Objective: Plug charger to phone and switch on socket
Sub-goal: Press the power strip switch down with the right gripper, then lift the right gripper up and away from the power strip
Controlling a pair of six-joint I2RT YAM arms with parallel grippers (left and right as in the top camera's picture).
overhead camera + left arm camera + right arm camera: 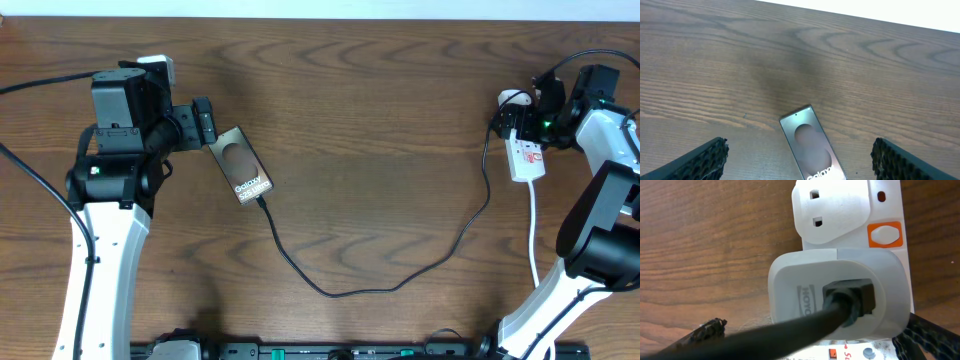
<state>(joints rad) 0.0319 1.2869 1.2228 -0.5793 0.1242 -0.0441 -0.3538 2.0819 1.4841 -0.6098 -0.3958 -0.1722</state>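
Observation:
The phone (240,165) lies face down on the wooden table, its silver back showing "Galaxy". It also shows in the left wrist view (809,145). The charger cable (400,285) runs from the phone's lower end in a long loop to the white socket strip (526,160), where its white adapter (835,295) is plugged in. My left gripper (205,122) (800,162) is open high above the phone's upper end. My right gripper (520,125) (810,340) is open over the strip, a finger on each side of the adapter. An orange-framed switch (885,234) sits beside the spare outlet.
The strip's white cord (534,235) runs toward the front edge by the right arm's base. A black rail (350,350) lies along the front edge. Bare wood (380,130) lies between the arms.

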